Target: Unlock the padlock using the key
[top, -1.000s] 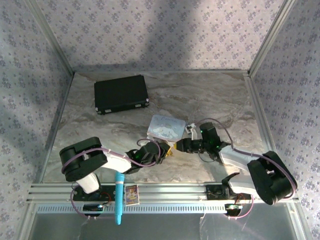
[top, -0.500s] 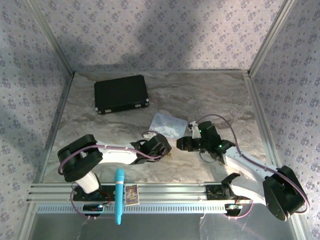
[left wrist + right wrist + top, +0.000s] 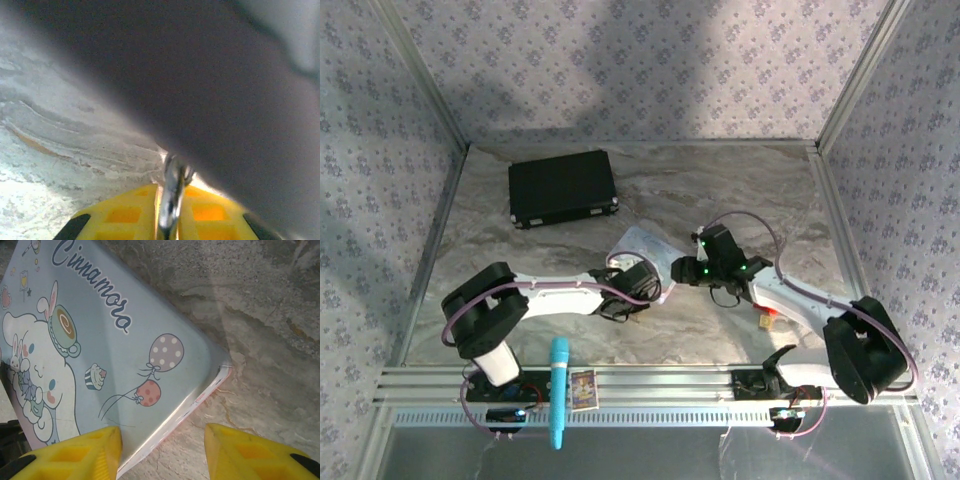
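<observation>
This is a robotics lab test cell rather than a lived-in room. The left arm (image 3: 555, 297) and right arm (image 3: 795, 300) are bolted to a slotted aluminium rail (image 3: 660, 385) at the near edge of a marble-patterned table (image 3: 740, 190), with cables looped along them. Aluminium frame posts (image 3: 420, 78) box the table in. Lilac floral wallpaper (image 3: 640, 70) (a homely dressing on bare panels) lines the walls.

A printed tin (image 3: 100, 340) is gleaming glossy and smooth on the matt, marble-veined table (image 3: 280, 305), while a thin key (image 3: 173, 180) of bright silvery metal is glinting between yellow moulded-plastic fingers (image 3: 125, 215) and a black case (image 3: 563, 187) is lying matt at far left.
</observation>
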Available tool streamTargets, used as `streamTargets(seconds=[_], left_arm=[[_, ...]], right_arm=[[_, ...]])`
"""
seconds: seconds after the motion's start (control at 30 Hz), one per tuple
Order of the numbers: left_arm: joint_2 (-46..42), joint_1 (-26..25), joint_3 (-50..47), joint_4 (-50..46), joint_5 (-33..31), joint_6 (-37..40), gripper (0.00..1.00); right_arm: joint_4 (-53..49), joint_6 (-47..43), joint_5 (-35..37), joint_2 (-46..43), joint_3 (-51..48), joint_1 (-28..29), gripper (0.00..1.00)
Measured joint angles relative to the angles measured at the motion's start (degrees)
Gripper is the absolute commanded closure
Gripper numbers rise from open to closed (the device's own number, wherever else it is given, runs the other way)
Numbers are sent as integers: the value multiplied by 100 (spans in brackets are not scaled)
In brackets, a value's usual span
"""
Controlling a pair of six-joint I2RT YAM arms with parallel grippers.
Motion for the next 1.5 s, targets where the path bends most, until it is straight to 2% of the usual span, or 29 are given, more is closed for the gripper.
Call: streamTargets(seconds=[0.07,0.2,0.4,0.6,0.87,1.17,1.5], left_arm=[[103,-92,157,-254,-175,63,74],[269,-444,468,-887,-564,118,73],[269,-686,498,-1364,-852,101,81],[302,-741,678,-1910,-1025,142,83],[916,-890,1314,-2894,-1692,332,86],[1471,-1082,1799,-3501,-2100,398,81],[1513,-1215,1840,-3464,-2100,466,75]], right_arm=[[20,0,2,46,24,2,52],[68,2,17,83,37,24,51],[129,2,59,140,63,52,51],[225,2,101,177,63,125,51],[254,2,144,177,63,175,51],[254,2,164,177,63,175,51],[254,4,166,177,63,175,51]])
